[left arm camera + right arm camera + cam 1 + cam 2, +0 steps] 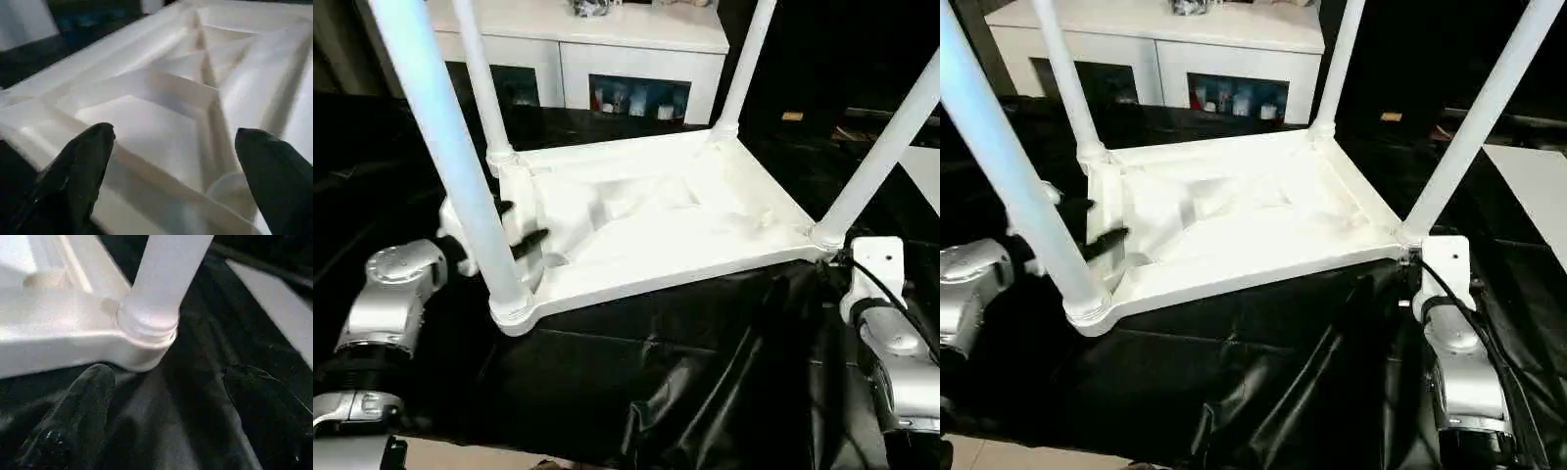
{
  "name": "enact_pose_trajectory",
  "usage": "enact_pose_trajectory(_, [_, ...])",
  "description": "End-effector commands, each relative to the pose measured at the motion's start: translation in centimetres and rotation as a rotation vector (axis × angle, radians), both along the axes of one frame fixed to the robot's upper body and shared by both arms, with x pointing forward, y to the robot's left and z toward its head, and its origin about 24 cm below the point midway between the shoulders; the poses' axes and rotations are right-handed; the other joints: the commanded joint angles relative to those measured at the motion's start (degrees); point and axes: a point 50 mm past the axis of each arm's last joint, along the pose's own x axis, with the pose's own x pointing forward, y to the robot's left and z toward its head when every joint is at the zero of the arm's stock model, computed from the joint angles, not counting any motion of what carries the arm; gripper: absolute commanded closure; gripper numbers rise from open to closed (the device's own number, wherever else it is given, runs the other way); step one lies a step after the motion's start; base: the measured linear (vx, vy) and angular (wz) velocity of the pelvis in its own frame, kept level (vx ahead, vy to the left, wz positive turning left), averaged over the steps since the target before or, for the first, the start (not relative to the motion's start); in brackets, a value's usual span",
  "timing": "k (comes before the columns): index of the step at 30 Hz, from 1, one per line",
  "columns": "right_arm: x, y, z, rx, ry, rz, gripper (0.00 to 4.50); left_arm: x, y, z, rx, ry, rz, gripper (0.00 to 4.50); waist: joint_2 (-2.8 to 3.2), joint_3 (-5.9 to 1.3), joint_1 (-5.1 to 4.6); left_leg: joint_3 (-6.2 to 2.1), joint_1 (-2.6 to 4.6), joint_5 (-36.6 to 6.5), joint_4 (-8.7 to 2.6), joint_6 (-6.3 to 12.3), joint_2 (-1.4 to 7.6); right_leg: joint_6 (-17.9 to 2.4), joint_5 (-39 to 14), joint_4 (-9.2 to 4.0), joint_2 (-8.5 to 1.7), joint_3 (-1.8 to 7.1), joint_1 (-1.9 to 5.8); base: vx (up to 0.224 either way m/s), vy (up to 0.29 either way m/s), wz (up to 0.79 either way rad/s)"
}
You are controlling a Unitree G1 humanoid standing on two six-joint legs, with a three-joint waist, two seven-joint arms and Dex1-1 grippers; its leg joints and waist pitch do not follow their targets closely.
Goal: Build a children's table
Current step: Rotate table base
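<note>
**Legs all seated, both grippers standing open, the left over the tabletop's left rim, the right at its near right corner**

Black cloth covers the work surface closest to the robot, creased and shiny, and the upturned tabletop lies on it with its ribbed underside facing up. Four white legs rise from the corner sockets: the near left leg, the near right leg, the far left leg and the far right leg. Judging by that, assembly looks essentially complete, with turning the table onto its feet the likely remaining step.

Nearest the near-right socket is the right gripper, fingers spread wide over bare cloth and holding nothing; the socket with its leg stands just ahead of the fingertips, the leg's long axis running up and away from them. The left gripper reaches over the left rim between the two left legs, its black fingers likewise well apart and empty, pointing inward across the ribs. So each arm has its own side's rim or leg closest, and a lift would probably need both closing on the frame together.

Farther back stands a white cabinet with glass-fronted compartments.
</note>
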Motion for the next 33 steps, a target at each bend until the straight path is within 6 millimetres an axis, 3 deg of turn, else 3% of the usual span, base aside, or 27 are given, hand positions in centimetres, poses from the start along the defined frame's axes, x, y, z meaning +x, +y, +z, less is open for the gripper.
enact_pose_trajectory(1, [0.3,1.3,-1.2,0.047,0.047,0.069,0.54,-0.3,-0.5,-0.7,0.04,0.042,-0.073,0.02,0.63,-3.29,0.24,-2.17,1.64,-17.5,-4.8,-0.73,3.61,-13.0,-9.2,-3.95,-2.71,1.46,1.62,0.0,0.0,0.0])
enact_pose_trajectory(4, [0.9,2.4,-1.9,0.058,0.082,0.126,0.54,-0.8,-0.6,-1.5,0.09,0.083,-0.116,0.02,0.49,-3.23,0.28,-2.09,1.8,-18.1,-4.81,-1.15,3.8,-13.0,-9.8,-4.02,-2.77,1.59,1.41,0.0,0.0,0.0])
enact_pose_trajectory(7, [1.6,3.3,-2.3,0.064,0.098,0.164,0.54,-1.3,-0.7,-1.8,0.106,0.108,-0.142,0.02,0.16,-3.29,0.14,-2.13,1.55,-16.4,-4.82,-0.98,3.79,-13.4,-8.2,-3.61,-2.78,1.5,1.71,0.0,0.0,0.0])
enact_pose_trajectory(8, [2.1,4.0,-2.5,0.081,0.108,0.182,0.54,-1.7,-0.8,-1.8,0.117,0.122,-0.164,0.02,0.39,-3.28,0.12,-2.13,1.47,-15.9,-4.89,-0.95,3.81,-13.5,-8.2,-3.59,-2.85,1.48,1.76,0.0,0.0,0.0])
enact_pose_trajectory(9, [2.1,4.0,-2.5,0.081,0.108,0.182,0.54,-1.7,-0.8,-1.8,0.117,0.122,-0.164,0.02,0.0,-3.31,0.0,-2.13,1.47,-15.9,-4.85,-0.86,3.88,-13.7,-8.3,-3.52,-2.94,1.46,1.76,0.0,0.0,0.0])
enact_pose_trajectory(11, [2.7,4.9,-2.7,0.102,0.114,0.22,0.54,-2.0,-1.2,-1.4,0.092,0.114,-0.166,0.02,0.35,-3.26,0.16,-1.96,1.82,-16.1,-4.72,-0.76,3.9,-14.0,-8.5,-3.67,-2.87,1.58,1.48,0.0,0.0,0.0])
enact_pose_trajectory(13, [3.1,5.6,-2.6,0.128,0.107,0.245,0.54,-2.1,-1.3,-1.2,0.069,0.103,-0.156,0.02,0.06,-3.28,0.37,-1.83,1.76,-15.5,-4.71,-0.71,3.89,-14.2,-7.6,-3.55,-2.83,1.55,1.56,0.0,0.0,0.0])
enact_pose_trajectory(16, [3.5,6.5,-2.5,0.167,0.093,0.271,0.54,-2.2,-1.6,-1.1,0.046,0.091,-0.145,0.02,0.2,-3.09,0.18,-1.99,1.63,-17.0,-4.94,-1.02,3.84,-14.0,-10.0,-3.73,-2.78,1.47,1.62,0.0,0.0,0.0])
enact_pose_trajectory(17, [4.3,7.9,-2.3,0.203,0.079,0.318,0.54,-2.4,-2.1,-1.1,0.027,0.077,-0.136,0.02,-0.06,-3.13,0.13,-2.01,1.75,-17.9,-4.95,-1.34,3.99,-13.7,-10.9,-3.73,-2.9,1.53,1.48,0.0,0.0,0.0])
enact_pose_trajectory(18, [4.3,7.9,-2.3,0.203,0.079,0.318,0.54,-2.4,-2.1,-1.1,0.027,0.077,-0.136,0.02,-0.02,-3.0,-0.14,-2.3,1.34,-18.5,-5.16,-1.68,3.93,-13.3,-12.8,-3.81,-3.03,1.38,1.75,0.0,0.0,0.0])
enact_pose_trajectory(21, [4.8,9.4,-2.0,0.222,0.066,0.366,0.54,-2.7,-2.7,-1.1,0.017,0.063,-0.131,0.02,0.01,-2.96,-0.14,-2.23,1.8,-20.6,-5.14,-2.36,3.95,-12.1,-15.7,-4.19,-2.87,1.47,1.16,0.0,0.0,0.0])
enact_pose_trajectory(22, [4.8,9.5,-2.0,0.222,0.066,0.368,0.54,-2.7,-2.8,-1.1,0.017,0.062,-0.131,0.02,0.01,-2.87,-0.3,-2.35,1.63,-21.0,-5.27,-2.59,3.96,-12.0,-16.0,-4.25,-2.91,1.48,1.17,0.0,0.0,0.0])
enact_pose_trajectory(24, [5.0,11.5,-2.0,0.243,0.066,0.43,0.54,-2.8,-4.3,-1.1,0.005,0.04,-0.125,0.02,-0.26,-2.91,-0.28,-2.26,1.72,-21.0,-5.2,-2.43,3.98,-11.6,-16.4,-4.35,-2.89,1.56,0.98,0.0,0.0,0.0])
enact_pose_trajectory(27, [4.9,13.4,-1.9,0.265,0.064,0.493,0.54,-2.8,-6.1,-1.0,-0.025,0.022,-0.135,0.02,-0.16,-2.99,-0.31,-2.25,1.75,-20.6,-5.2,-2.34,4.04,-11.7,-15.3,-4.26,-2.81,1.59,0.89,0.0,0.0,0.0])
enact_pose_trajectory(29, [4.8,14.2,-1.8,0.275,0.06,0.517,0.54,-2.8,-7.0,-1.0,-0.041,0.017,-0.143,0.02,-0.12,-3.06,-0.39,-2.21,1.44,-19.5,-5.2,-1.99,4.0,-11.9,-13.3,-4.08,-2.79,1.67,1.07,0.0,0.0,0.0])
enact_pose_trajectory(33, [4.7,16.0,-1.6,0.296,0.054,0.573,0.54,-1.9,-9.6,-0.9,-0.068,-0.014,-0.119,0.02,-0.14,-3.15,-0.38,-2.03,1.56,-18.5,-5.06,-1.63,3.95,-12.1,-11.2,-4.16,-2.58,1.66,1.09,0.0,0.0,0.0])
